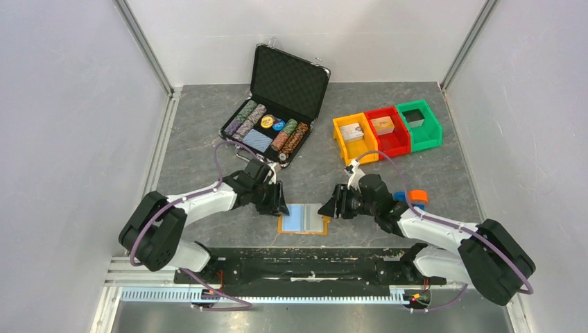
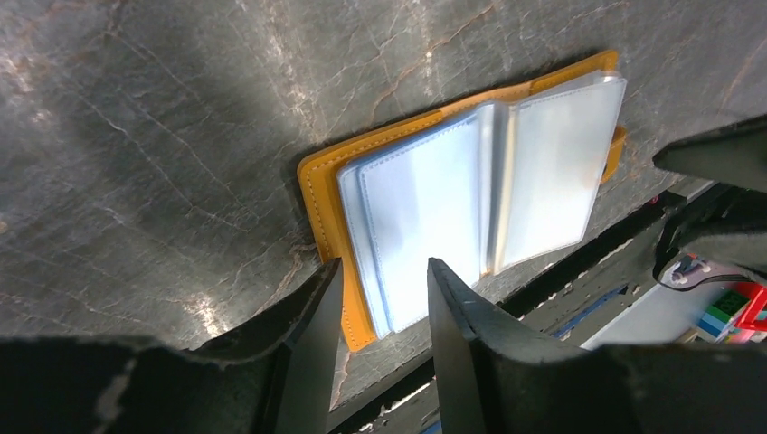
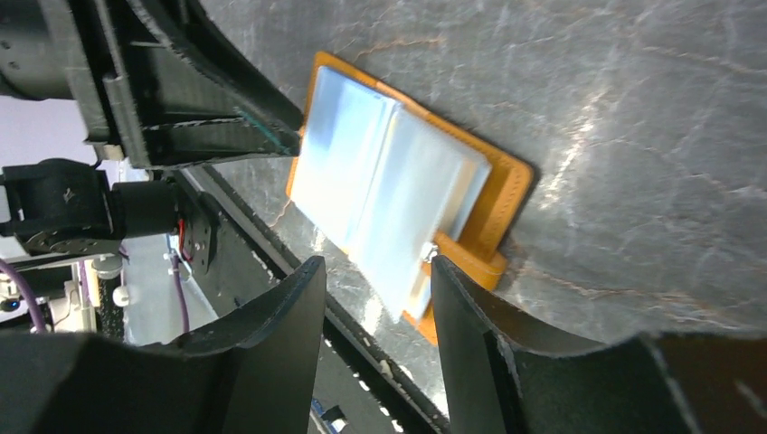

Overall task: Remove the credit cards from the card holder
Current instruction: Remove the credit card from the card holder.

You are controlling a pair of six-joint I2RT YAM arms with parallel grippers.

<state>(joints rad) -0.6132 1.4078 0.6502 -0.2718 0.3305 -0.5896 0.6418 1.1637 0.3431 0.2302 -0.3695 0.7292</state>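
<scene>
**Step in hand.** The card holder (image 1: 304, 219) lies opened flat on the table (image 1: 201, 118), close to the near edge and between the two arms. Its clear sleeves are fanned upward. A bluish tint in the left-hand sleeves is judged to be one of the credit cards (image 1: 294, 216); the grey-beige card cannot be made out. No card is seen outside the holder, so extraction is judged not yet done.

**Pincer state.** The left pincer (image 2: 382, 264) is positioned at the holder's left edge, jaws partly spread, with the orange corner showing in the gap. The right pincer (image 3: 378, 262) is positioned at the right edge beside the snap tab, jaws likewise partly spread. Nothing is seen pinched by either one; contact with the holder cannot be told.

**Next move.** One edge of the holder should be pinned while a card edge is nipped and drawn along its sleeve.

**Surroundings.** A black chip case (image 1: 281, 111) stands open at the far side. A yellow bin (image 1: 355, 139), a red bin (image 1: 387, 132) and a green bin (image 1: 419, 123) are set far right. All are well apart from the holder. The main obstructions are the limp sleeves and the closeness of the two pincers.
</scene>
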